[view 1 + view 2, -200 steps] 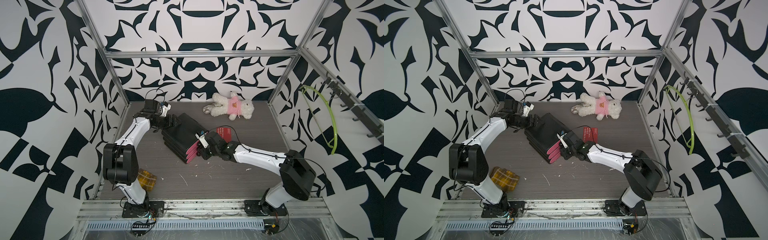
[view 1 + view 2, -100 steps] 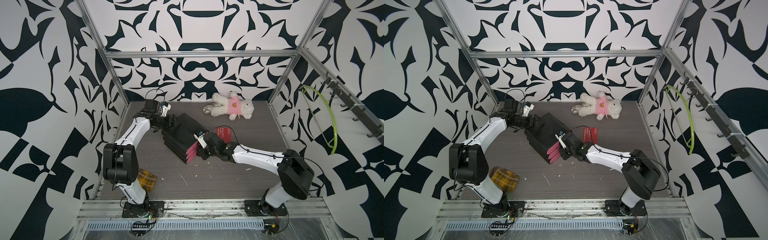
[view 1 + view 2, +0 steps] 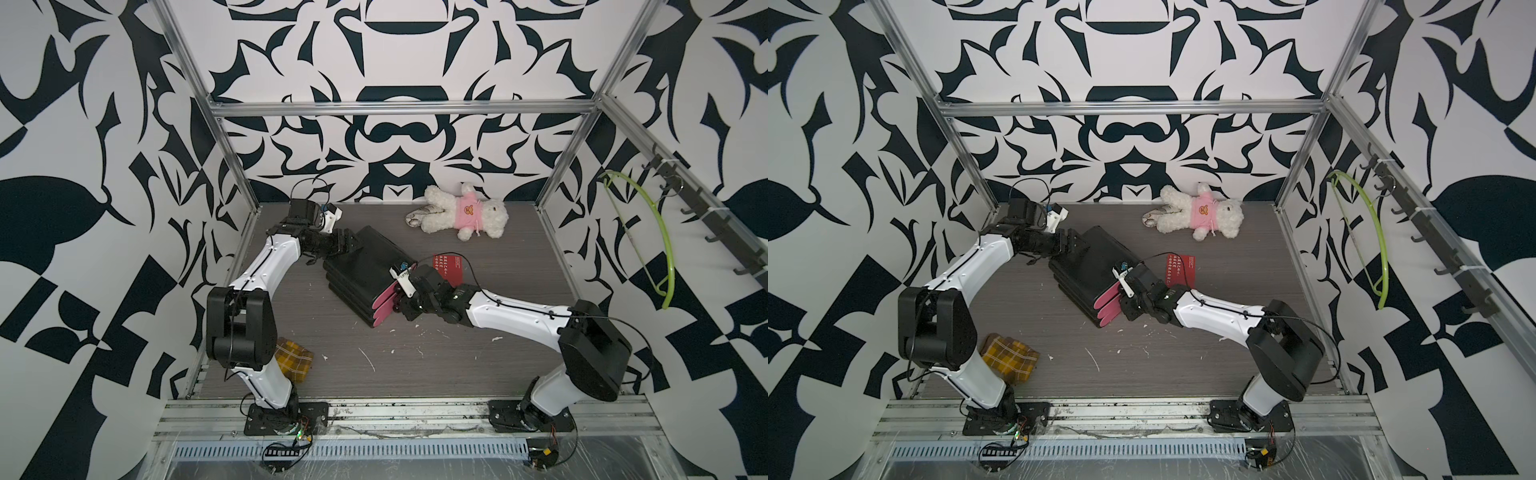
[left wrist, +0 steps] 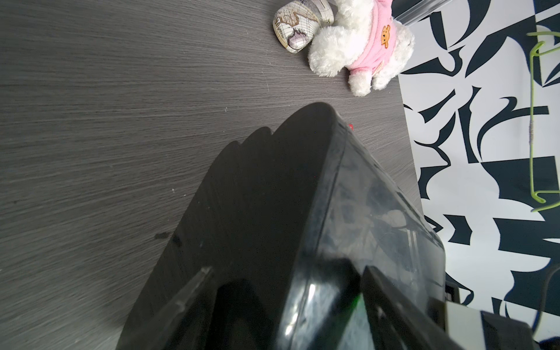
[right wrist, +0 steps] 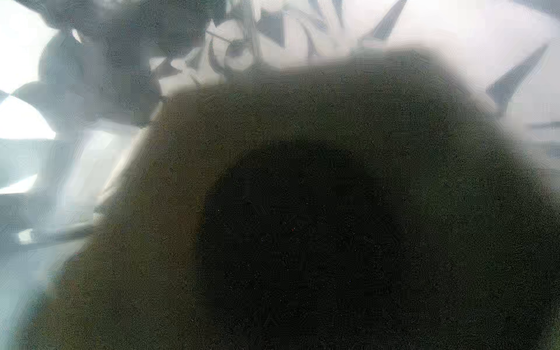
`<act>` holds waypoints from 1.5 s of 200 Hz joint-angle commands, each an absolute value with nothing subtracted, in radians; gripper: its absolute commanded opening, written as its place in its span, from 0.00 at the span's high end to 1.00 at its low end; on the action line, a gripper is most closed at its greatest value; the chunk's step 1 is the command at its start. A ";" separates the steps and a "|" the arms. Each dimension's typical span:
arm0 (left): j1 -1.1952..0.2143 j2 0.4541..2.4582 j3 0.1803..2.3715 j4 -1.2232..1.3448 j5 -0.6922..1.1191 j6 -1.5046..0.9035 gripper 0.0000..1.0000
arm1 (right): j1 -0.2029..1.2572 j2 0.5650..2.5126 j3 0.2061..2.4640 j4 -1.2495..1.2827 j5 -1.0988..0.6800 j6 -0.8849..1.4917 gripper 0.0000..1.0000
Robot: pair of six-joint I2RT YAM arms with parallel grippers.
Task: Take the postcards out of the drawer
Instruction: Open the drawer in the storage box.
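A black drawer unit [image 3: 365, 266] [image 3: 1096, 262] with pink drawer fronts [image 3: 384, 305] lies askew on the table in both top views. My left gripper [image 3: 347, 245] [image 4: 288, 272] clamps its back corner, one finger on the side, one on the glossy top. My right gripper [image 3: 399, 301] [image 3: 1123, 305] is pressed up to the pink fronts; the right wrist view is a dark blur, so its jaws do not show. One red postcard [image 3: 451, 266] [image 3: 1181, 268] with white characters lies flat on the table behind the right wrist. The drawers' insides are hidden.
A white teddy in a pink shirt [image 3: 465, 216] [image 4: 360, 45] lies at the back, beside a small map-patterned object [image 4: 295, 30]. A yellow plaid cloth [image 3: 293, 359] sits by the left arm's base. A green hanger [image 3: 648, 241] hangs on the right wall.
My right gripper has edged a little closer to the pink drawer fronts. The left arm and the drawer unit have stayed put.
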State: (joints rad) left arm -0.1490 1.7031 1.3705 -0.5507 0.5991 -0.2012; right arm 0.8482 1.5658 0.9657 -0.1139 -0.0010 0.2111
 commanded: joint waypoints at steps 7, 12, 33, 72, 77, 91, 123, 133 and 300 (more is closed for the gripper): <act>-0.166 1.754 1.355 -0.677 0.551 -0.183 0.21 | 0.839 1.508 0.918 -0.232 0.015 0.261 0.86; -0.166 1.755 1.356 -0.678 0.551 -0.183 0.21 | 0.839 1.502 0.913 -0.241 0.015 0.262 0.86; -0.167 1.753 1.355 -0.679 0.551 -0.183 0.21 | 0.838 1.475 0.882 -0.266 0.015 0.277 0.86; -0.166 1.753 1.355 -0.678 0.551 -0.183 0.21 | 0.838 1.392 0.831 -0.326 0.037 0.299 0.86; -0.166 1.755 1.355 -0.678 0.551 -0.183 0.21 | 0.838 1.380 0.825 -0.337 0.037 0.302 0.86; -0.166 1.756 1.355 -0.677 0.551 -0.183 0.21 | 0.838 1.349 0.807 -0.359 0.041 0.312 0.86; -0.166 1.758 1.356 -0.677 0.552 -0.184 0.21 | 0.838 1.293 0.774 -0.405 0.060 0.325 0.86; -0.166 1.758 1.356 -0.677 0.551 -0.185 0.21 | 0.838 1.279 0.766 -0.419 0.067 0.329 0.86; -0.164 1.767 1.363 -0.681 0.551 -0.183 0.21 | 0.789 1.105 0.914 -0.563 0.045 0.278 0.46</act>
State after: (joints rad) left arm -0.1490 1.7130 1.3857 -0.5652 0.5999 -0.2012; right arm 0.8227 1.1091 0.8467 -0.5610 0.0898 0.3103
